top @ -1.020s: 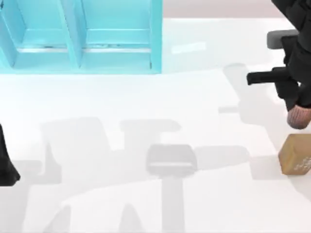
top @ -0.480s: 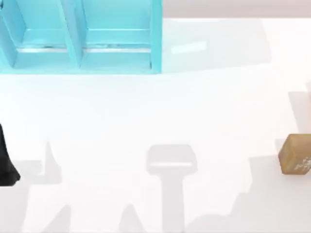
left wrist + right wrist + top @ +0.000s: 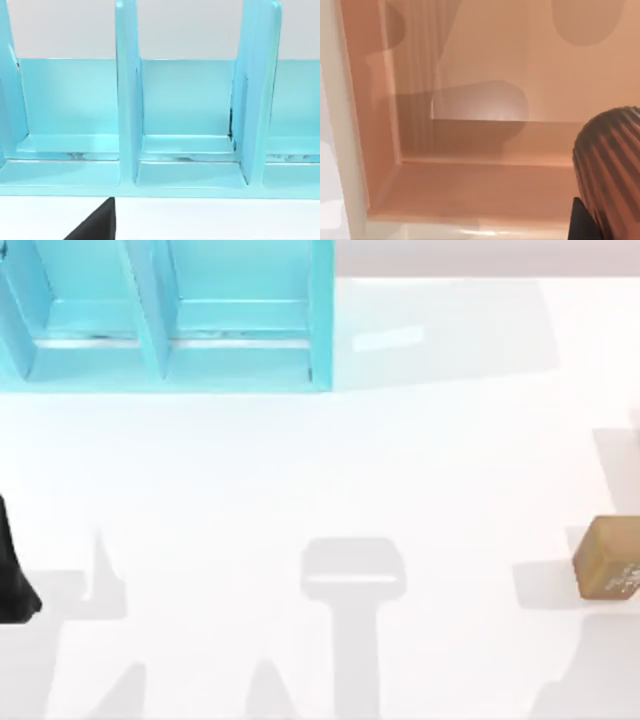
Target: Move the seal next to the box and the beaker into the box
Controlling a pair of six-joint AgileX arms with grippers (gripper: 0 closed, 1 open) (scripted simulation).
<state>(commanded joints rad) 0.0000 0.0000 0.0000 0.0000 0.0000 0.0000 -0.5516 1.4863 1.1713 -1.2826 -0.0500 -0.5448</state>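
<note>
The seal, a tan block with white marks, lies on the white table at the right edge of the top view. The beaker, a ribbed reddish-brown cup, hangs close to the right wrist camera above the inside of a salmon-tan box. A black finger of my right gripper presses against the cup's side, and the gripper looks shut on it. My left arm stays parked at the table's left edge.
A light-blue shelf unit with upright dividers stands at the back left, also facing the left wrist camera as shelf unit. The box's pale rim and inner walls surround the beaker.
A second ago my right arm held the beaker just behind the seal in the top view; it has since moved off past the right edge. The seal has not moved.
</note>
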